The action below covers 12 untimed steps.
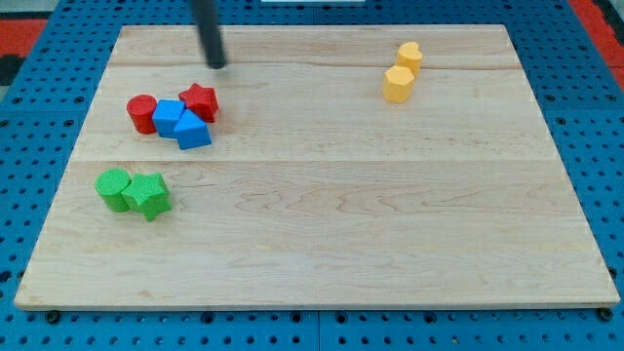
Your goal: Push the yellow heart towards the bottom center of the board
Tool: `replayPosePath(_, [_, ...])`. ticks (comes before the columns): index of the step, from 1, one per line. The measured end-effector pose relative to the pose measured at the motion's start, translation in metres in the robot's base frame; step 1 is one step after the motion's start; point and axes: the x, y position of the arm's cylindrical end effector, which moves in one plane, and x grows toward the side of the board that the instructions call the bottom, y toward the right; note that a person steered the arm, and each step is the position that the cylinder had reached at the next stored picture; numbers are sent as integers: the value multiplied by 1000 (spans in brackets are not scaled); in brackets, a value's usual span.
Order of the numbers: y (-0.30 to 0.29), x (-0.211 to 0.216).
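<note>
Far to the view's left of the yellow heart [409, 56] and well below it, a green cylinder [113, 188] touching a green block [148, 195] of unclear shape. Also far left of the heart, slightly lower: a red cylinder [142, 113], blue cube [168, 118], blue triangle [193, 131] and red star [200, 101], packed together. Then my tip [216, 64], well apart to the heart's left at about its height, touching nothing. No fingers here to open or close, only the bare rod. The heart itself near the top right of the counter [322, 244], with a yellow hexagon [398, 84] touching or just beside its lower left. Judged stage: approach, no push begun. Next, probably, travel rightward past the heart's top edge, settle above and slightly right of it, then drive down and leftward. Likely snag: the hexagon sitting in that path.
</note>
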Motion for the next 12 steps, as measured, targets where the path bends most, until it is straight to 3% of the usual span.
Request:
replayPosePath(2, [135,-59])
replayPosePath(4, [187,-9])
replayPosePath(6, [229,-29])
replayPosePath(8, [212,105])
replayPosePath(9, [142,100])
replayPosePath(11, [143,109])
replayPosePath(12, [87,170])
